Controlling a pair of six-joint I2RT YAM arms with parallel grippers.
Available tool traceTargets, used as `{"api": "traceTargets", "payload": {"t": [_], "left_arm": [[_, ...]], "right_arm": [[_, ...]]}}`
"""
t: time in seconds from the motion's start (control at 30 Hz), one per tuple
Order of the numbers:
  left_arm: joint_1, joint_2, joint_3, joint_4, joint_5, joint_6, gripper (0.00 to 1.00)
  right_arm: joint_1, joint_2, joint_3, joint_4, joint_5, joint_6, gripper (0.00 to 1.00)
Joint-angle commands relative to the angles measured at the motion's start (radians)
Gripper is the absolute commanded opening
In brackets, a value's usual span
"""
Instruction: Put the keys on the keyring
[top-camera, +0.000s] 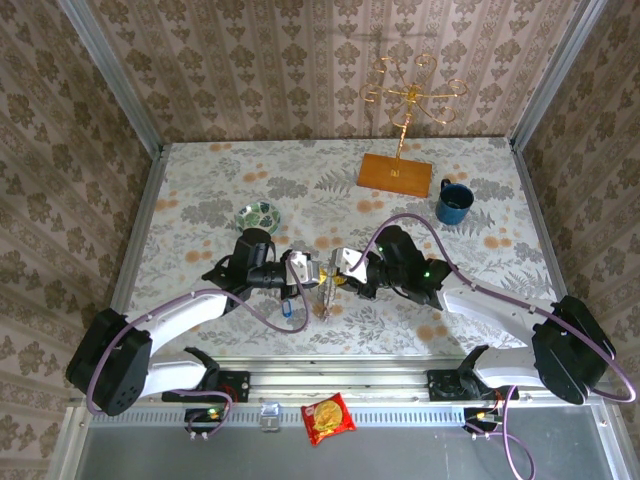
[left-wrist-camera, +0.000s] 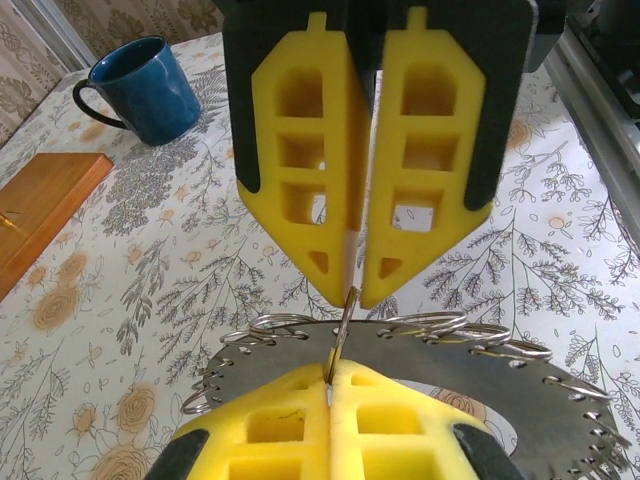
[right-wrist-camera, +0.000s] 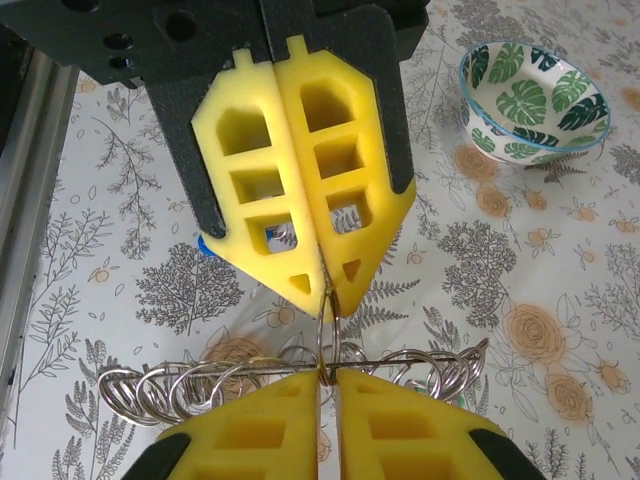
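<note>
Bowl: the leaf-patterned bowl (right-wrist-camera: 520, 148) is the leftmost thing I see on the floral table (top-camera: 200, 190), far-left of both grippers and well apart from them.
Left gripper: I have the left gripper (left-wrist-camera: 330, 378) clenched, pads pressed together, grasping the keyring by a thin metal loop at its rim.
Blue key: a small blue-headed key (top-camera: 288, 312) shows just near of the left gripper, left of the ring.
Keyring: the keyring (left-wrist-camera: 560, 405) sits at the middle of the table, caught between the two grippers. From the left wrist I see its flat grey face with wire coils along the rim. From the right wrist I see it edge-on as a row of coils.
Snack packet: a red and yellow packet (top-camera: 328, 418) lies on the near rail, between the two arm bases.
Right gripper: the right gripper (right-wrist-camera: 327, 380) points left and meets the left one tip to tip. Its pads stand almost together with a narrow slit, and the same thin loop runs into that slit. From these angles I cannot tell whether it is pinching the loop or slack around it.
Wooden stand: a wooden base (top-camera: 394, 175) with a gold wire tree (top-camera: 412, 95) stands at the far side, right of centre.
Mug: the dark blue mug (top-camera: 453, 203) stands upright just right of the wooden base, near it but apart.
</note>
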Motion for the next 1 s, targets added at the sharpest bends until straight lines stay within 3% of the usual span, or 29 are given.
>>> {"api": "traceTargets", "payload": {"t": [0.0, 0.3, 0.43, 0.47, 0.6, 0.97], "left_arm": [[-0.003, -0.025, -0.009, 0.005, -0.002, 0.023, 0.00], [-0.002, -0.022, -0.009, 0.009, 0.020, 0.008, 0.00], [-0.003, -0.013, -0.009, 0.026, 0.023, -0.014, 0.00], [-0.002, -0.010, -0.008, 0.030, 0.023, -0.020, 0.00], [-0.004, 0.005, -0.009, 0.054, 0.027, -0.039, 0.16], [-0.005, 0.033, -0.003, 0.077, 0.067, -0.060, 0.16]], "right_arm": [[0.011, 0.000, 0.035, -0.030, 0.013, -0.016, 0.15], [0.019, 0.020, 0.038, 0.007, 0.028, -0.007, 0.10], [0.021, 0.025, 0.043, 0.011, 0.025, -0.003, 0.00], [0.020, 0.025, 0.044, 0.014, 0.025, -0.002, 0.00], [0.021, 0.021, 0.038, 0.029, 0.015, 0.007, 0.00], [0.027, 0.031, 0.038, 0.069, 0.008, 0.024, 0.00]]}}
